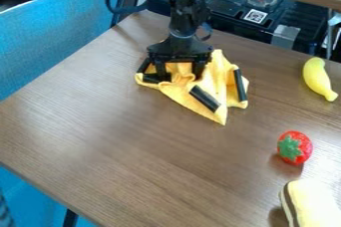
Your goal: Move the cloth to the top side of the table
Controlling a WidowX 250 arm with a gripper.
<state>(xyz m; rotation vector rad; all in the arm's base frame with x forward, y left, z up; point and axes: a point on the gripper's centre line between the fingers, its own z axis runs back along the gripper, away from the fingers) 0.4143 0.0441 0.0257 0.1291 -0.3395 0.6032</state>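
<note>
The gripper [180,75] hangs down over the upper left part of the yellow cloth [214,79], near the table's upper edge. Its two fingers stand apart, with some of the cloth showing between them. Crumpled and folded, the cloth spreads to the right and toward the camera, narrowing to a point at its lower end. Several black strips lie along it. Whether the fingertips press into the fabric, I cannot tell.
A yellow banana [318,78] lies on the brown table [126,136] at the right. Below it are a red strawberry [294,147] and a pale yellow item with a dark stripe [311,203]. Dark equipment [250,14] stands behind the top edge.
</note>
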